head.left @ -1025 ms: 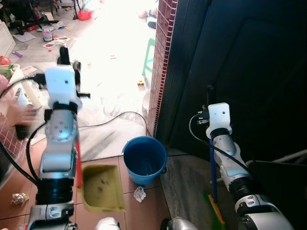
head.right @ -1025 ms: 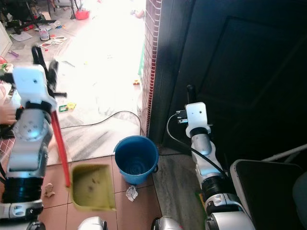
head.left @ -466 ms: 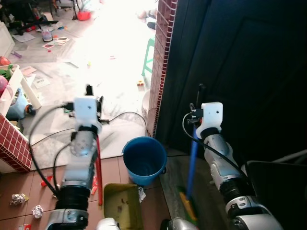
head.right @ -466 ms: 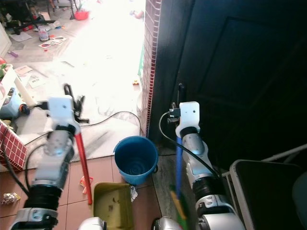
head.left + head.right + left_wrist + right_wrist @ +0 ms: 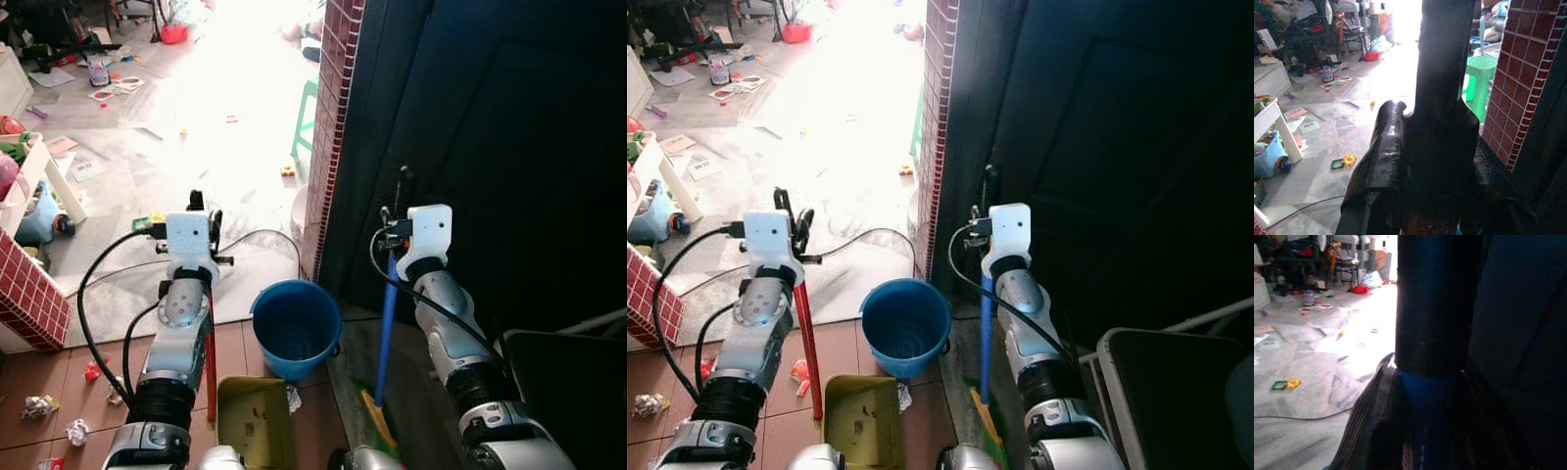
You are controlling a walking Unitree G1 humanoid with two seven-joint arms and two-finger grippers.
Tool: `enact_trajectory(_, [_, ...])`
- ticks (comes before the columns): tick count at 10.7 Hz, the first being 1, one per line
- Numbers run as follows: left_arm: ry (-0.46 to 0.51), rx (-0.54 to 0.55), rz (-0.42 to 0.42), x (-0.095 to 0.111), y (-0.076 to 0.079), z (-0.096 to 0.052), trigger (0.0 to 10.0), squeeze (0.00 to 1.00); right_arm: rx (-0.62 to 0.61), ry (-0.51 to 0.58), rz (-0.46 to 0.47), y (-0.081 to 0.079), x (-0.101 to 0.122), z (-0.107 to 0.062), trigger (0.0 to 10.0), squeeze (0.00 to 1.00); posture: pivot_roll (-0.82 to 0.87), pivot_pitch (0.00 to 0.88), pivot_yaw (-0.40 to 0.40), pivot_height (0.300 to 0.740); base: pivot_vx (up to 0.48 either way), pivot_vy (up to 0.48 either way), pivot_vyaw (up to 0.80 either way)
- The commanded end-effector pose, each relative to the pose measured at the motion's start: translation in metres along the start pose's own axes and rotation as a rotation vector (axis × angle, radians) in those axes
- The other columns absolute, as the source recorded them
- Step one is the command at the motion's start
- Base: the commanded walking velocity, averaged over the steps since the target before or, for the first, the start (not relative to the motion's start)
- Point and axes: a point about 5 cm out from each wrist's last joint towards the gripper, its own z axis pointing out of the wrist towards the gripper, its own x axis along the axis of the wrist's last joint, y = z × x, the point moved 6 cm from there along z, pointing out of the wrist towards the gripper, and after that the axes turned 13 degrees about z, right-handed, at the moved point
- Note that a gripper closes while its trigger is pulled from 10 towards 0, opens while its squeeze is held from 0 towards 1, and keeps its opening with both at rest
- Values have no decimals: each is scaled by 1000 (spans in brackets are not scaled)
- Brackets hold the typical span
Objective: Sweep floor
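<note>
Broom (image 5: 387, 333) with a blue handle and green-yellow bristles stands upright beside the blue bucket (image 5: 295, 327), pinched by the right tool (image 5: 990, 186). Left tool (image 5: 201, 203) pinches the yellow dustpan's (image 5: 860, 423) red handle (image 5: 807, 343). Left wrist view adds a green stool (image 5: 1481, 78).

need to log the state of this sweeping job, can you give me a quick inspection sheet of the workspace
surface: terracotta tile floor near the robot, grey marble further out
job's things: yellow dustpan on the tiles with a red handle; broom with a blue pole; blue bucket standing between them
clutter: crumpled paper bits on the tiles, one scrap by the bucket; toys and papers on the marble
grippers: left gripper shut on the red handle; right gripper shut on the blue pole
cables: black cable lying across the marble
surroundings: red brick pillar, dark door, green stool
</note>
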Motion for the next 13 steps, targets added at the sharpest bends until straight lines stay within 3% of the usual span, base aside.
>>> enact_trajectory(1, [20,-18,-35,6,7,0,10000,0,16,23,5,-4,9,4,10000,0,35,0,-53,740,0,0,0])
enact_trajectory(4, [36,-9,-50,9,8,-1,10000,0,57,13,-6,-17,6,5,10000,0,37,0,-65,740,0,0,0])
enact_trajectory(9, [40,-28,-65,11,21,-6,10000,0,29,15,3,-15,8,13,10000,0,45,0,-76,740,0,0,0])
enact_trajectory(13, [43,-41,-65,11,19,-10,10000,0,43,6,1,-19,7,17,10000,0,56,0,-91,740,0,442,0])
